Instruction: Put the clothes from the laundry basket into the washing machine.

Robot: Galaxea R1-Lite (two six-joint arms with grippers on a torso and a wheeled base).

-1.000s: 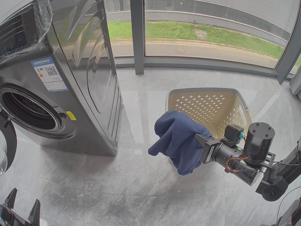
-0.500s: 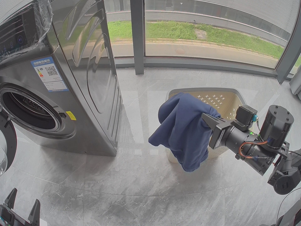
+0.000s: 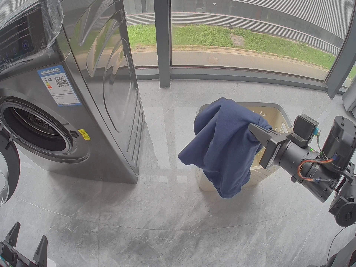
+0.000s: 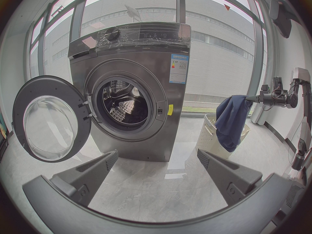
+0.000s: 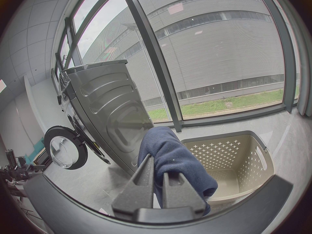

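Above the laundry basket (image 3: 277, 111), a blue garment (image 3: 222, 145) hangs from the right gripper (image 3: 257, 128) — jaws almost together, clamped on a fold of cloth. Well apart stands the washing machine (image 3: 104, 93), its door (image 4: 52, 117) swung open — the left gripper (image 4: 156, 155) faces it, jaws wide apart.

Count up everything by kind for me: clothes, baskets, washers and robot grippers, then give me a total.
Clothes: 1, the blue garment
Baskets: 1, the laundry basket
Washers: 1, the washing machine
Grippers: 2, the left gripper, open, and the right gripper, shut on the blue garment
Total: 5
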